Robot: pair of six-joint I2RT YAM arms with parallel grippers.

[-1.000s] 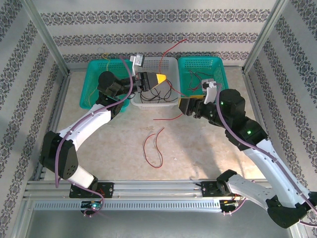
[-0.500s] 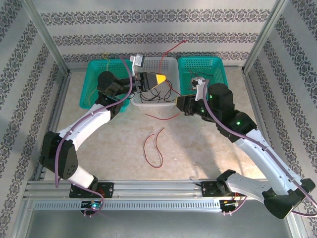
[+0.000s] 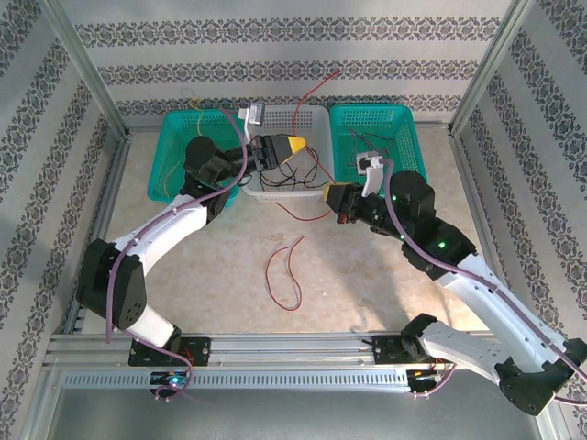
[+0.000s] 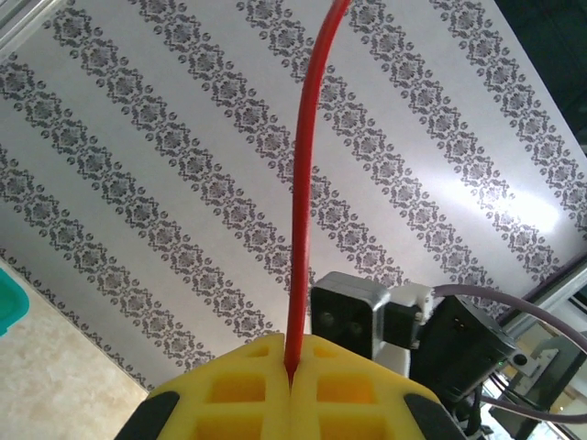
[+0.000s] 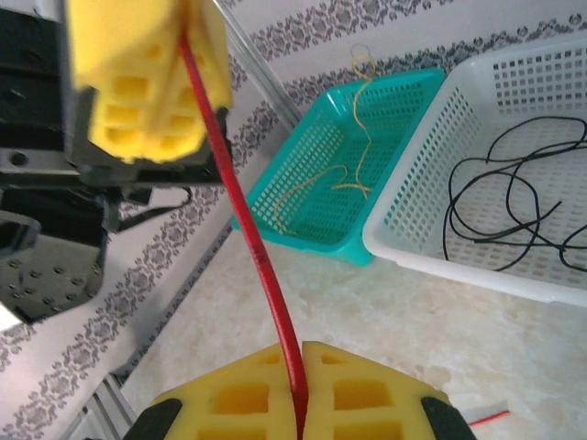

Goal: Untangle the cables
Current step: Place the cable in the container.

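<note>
The left gripper point(image 3: 290, 147) hangs above the white basket point(image 3: 316, 115) at the middle of the far edge of the table point(image 3: 367, 284). Its yellow fingers are pressed together on a red cable point(image 4: 307, 183). In the left wrist view this cable comes straight out of the seam between the fingers and runs up in front of the striped, flower-patterned right side wall.

The right gripper point(image 3: 332, 195) sits just in front of the white basket's near right corner. Its yellow fingers are clamped tight on the same red cable. In the right wrist view the cable runs taut from that pinch up to the left gripper's yellow block at the top left. From above, this short stretch between the two claws shows plainly as a red line. A red piece lying low beside the basket's front wall is probably the cable's loose tail.

A second red cable point(image 3: 284, 275) lies in an open loop on the bare table, near the middle and well apart from both claws. Several black cables point(image 5: 500, 197) curl loosely on the floor of the white basket. The left teal basket point(image 3: 174, 124) stands just beside the white one and holds a thin yellow cable point(image 5: 353, 174), one end of which rises above its far rim. The right teal basket point(image 3: 404, 115) holds a few dark cables point(image 3: 367, 137); their colour is too fine to tell apart.
</note>
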